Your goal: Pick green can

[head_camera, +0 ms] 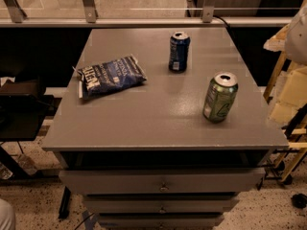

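Note:
The green can (220, 97) stands upright on the grey table (144, 123), near its right edge and toward the front. It is olive green with a silver top and pale markings on its side. My gripper is open at the right edge of the view, and nothing touches the can.
A slimmer dark blue can (179, 51) stands upright at the back centre. A blue snack bag (110, 75) lies on the left half of the table. Drawers (163, 182) sit under the tabletop. Yellow wooden frames (288, 99) stand right of the table, and my pale gripper is at the right edge.

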